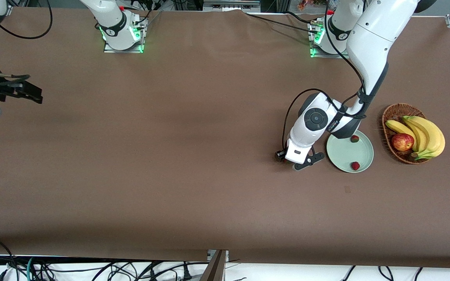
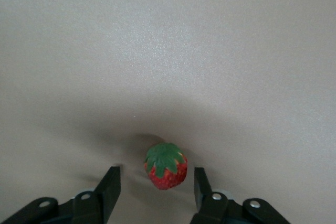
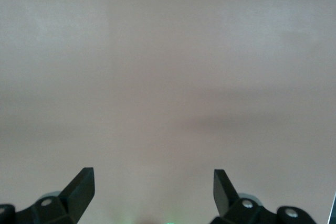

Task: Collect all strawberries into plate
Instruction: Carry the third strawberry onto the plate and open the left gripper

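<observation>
The mint-green plate (image 1: 342, 153) lies on the table toward the left arm's end, beside the basket. Two strawberries lie in it, one (image 1: 354, 138) at its farther rim and one (image 1: 355, 166) at its nearer rim. My left gripper (image 1: 284, 156) is low over the table just beside the plate, on the side away from the basket. In the left wrist view it (image 2: 156, 170) is open, and the third strawberry (image 2: 166, 167) lies on the table between its fingers, untouched. My right gripper (image 1: 31, 95) waits, open and empty (image 3: 152, 176), over the right arm's end of the table.
A brown wicker basket (image 1: 390, 114) with bananas (image 1: 428, 134) and a red apple (image 1: 402, 142) stands beside the plate, toward the table's end. The left arm's forearm (image 1: 369, 50) reaches over the table above the plate's farther rim.
</observation>
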`<state>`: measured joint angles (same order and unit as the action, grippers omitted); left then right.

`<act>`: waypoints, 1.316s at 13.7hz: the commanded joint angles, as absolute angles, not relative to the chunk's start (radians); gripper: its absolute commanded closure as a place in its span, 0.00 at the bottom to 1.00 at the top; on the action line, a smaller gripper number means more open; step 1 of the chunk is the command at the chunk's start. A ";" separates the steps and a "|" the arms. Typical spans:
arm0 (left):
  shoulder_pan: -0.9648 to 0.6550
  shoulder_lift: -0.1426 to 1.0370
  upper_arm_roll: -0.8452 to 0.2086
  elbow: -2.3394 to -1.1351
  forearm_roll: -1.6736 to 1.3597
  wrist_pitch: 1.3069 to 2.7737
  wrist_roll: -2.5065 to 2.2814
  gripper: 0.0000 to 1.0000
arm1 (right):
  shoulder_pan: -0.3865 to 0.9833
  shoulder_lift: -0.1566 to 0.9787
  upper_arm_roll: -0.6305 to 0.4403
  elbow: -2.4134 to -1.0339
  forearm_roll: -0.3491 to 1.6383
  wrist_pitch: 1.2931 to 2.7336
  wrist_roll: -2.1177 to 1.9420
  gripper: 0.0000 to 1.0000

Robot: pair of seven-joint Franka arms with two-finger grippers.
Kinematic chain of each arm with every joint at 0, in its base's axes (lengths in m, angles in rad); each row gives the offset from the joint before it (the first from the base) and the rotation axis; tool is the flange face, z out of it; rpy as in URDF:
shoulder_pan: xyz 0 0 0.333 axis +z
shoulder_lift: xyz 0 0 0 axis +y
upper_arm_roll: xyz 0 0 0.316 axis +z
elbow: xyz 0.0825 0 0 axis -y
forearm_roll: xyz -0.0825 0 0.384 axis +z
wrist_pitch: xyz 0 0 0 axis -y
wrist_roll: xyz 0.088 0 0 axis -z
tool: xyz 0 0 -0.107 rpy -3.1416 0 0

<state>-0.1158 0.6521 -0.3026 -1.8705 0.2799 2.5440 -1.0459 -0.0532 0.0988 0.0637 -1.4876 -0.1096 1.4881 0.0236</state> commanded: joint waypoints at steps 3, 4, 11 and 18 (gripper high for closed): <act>-0.109 0.653 -0.296 -1.884 0.314 2.628 -1.072 0.38 | -0.060 0.090 0.060 -1.513 -0.103 1.480 -0.044 0.00; -0.109 0.657 -0.296 -1.888 0.314 2.632 -1.072 0.38 | -0.061 0.097 0.052 -1.503 -0.101 1.479 -0.046 0.00; -0.104 0.657 -0.293 -1.911 0.333 2.681 -1.054 0.82 | -0.064 0.127 0.048 -1.485 -0.003 1.520 -0.044 0.00; -0.006 0.549 -0.298 -1.893 0.356 2.444 -0.739 0.88 | -0.066 0.132 0.046 -1.463 -0.008 1.517 -0.038 0.00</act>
